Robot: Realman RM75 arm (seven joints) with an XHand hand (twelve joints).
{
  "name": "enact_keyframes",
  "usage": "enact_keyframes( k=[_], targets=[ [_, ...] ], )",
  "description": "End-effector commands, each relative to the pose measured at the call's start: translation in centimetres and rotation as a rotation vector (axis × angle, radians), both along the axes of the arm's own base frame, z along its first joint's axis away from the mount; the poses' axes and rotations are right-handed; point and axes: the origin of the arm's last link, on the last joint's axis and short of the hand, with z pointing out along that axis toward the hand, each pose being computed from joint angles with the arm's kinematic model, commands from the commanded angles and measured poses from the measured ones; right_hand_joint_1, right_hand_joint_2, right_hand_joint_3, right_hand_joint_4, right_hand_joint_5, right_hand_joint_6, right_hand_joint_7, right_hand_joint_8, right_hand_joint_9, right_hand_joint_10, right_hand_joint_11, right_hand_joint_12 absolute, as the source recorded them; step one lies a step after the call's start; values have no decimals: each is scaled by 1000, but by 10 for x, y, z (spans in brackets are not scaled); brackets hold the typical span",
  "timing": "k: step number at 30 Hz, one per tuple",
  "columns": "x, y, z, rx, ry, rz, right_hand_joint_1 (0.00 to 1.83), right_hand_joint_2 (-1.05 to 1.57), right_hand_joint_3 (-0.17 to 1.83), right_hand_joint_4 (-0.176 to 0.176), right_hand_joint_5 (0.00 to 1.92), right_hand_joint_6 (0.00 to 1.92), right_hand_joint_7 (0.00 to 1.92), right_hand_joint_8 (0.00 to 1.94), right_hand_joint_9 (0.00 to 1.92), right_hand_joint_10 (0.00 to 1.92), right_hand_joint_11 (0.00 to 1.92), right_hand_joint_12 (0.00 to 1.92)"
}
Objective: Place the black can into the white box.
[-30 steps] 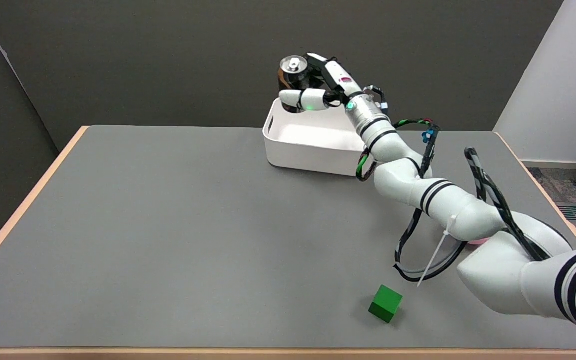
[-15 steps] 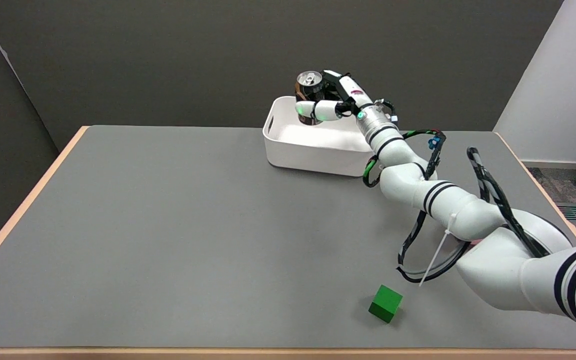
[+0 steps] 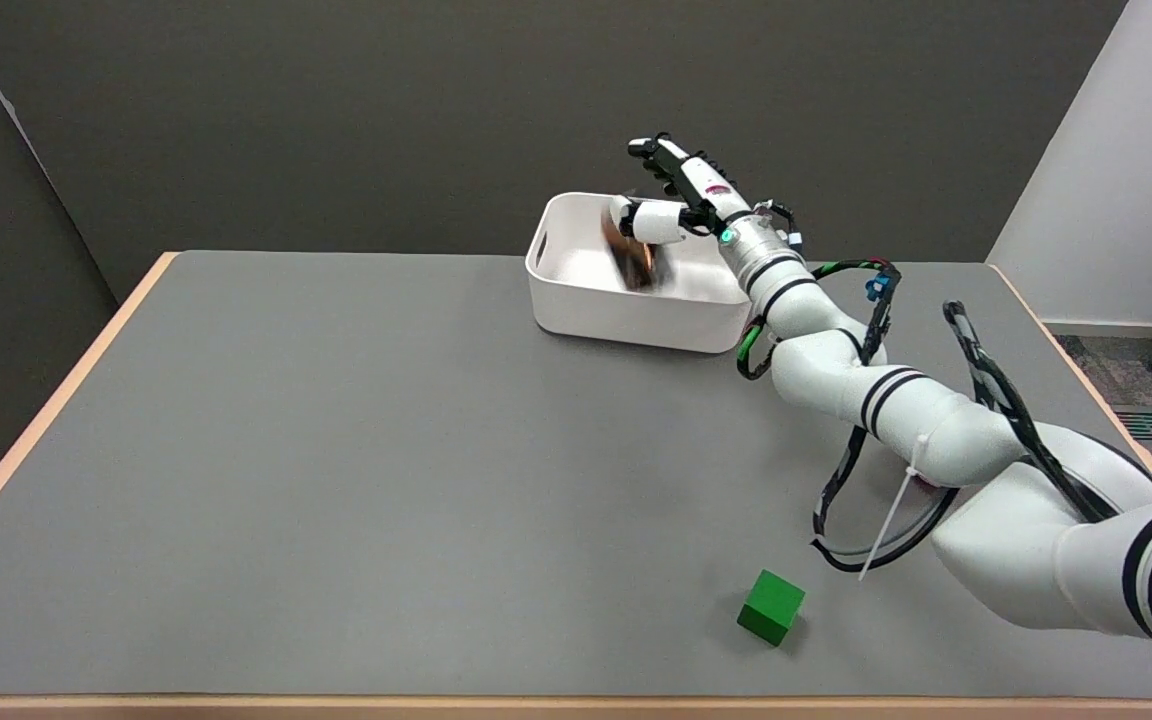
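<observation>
- Your table point(image 3: 336, 450) is a grey top with a pale wooden edge; its left half carries nothing that I can point to.
- The white box point(image 3: 626, 315) sits at the far side of the table, right of the middle, with its open top facing up and a slot handle in its left end wall.
- The black can point(image 3: 630, 258) is inside the box, over its middle. It shows as a dark, blurred streak with a coppery tint, tilted rather than upright. The blur hides whether it touches the floor of the box.
- Your right hand point(image 3: 674, 195) hovers above the box's right end, just beside and above the can. Its fingers are apart: the dark ones reach up and to the left, and one white finger point(image 3: 651, 222) points left over the can. Nothing sits between them, so the hand holds nothing; whether that white finger brushes the can's top I cannot tell.
- Your right arm point(image 3: 866, 400) runs from the lower right corner up to the hand, with black cables looped along it.
- A green cube point(image 3: 771, 606) lies near the front edge, well apart from the box and below the arm.
</observation>
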Motion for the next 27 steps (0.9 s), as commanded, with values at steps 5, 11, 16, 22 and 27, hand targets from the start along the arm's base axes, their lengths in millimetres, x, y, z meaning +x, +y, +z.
enact_keyframes(
  k=[5, 11, 16, 22, 27],
  targets=[
    [-3, 11, 4, 27, 36, 5, 471, 554, 937, 68, 84, 321, 123, 244, 46, 523, -1, 1083],
    [6, 15, -2, 49, 18, 61, 456, 500, 940, 46, 49, 158, 64, 146, 24, 380, 5, 953],
    [27, 28, -8, 105, -66, 186, 371, 501, 928, 43, 38, 164, 53, 148, 18, 348, 6, 956],
    [41, 62, 11, 114, -260, 334, 229, 525, 965, 39, 67, 100, 83, 107, 49, 314, 2, 933],
    [40, 110, 34, 117, -376, 496, 258, 577, 1025, 33, 114, 7, 128, 7, 94, 239, 1, 865]
  ],
)
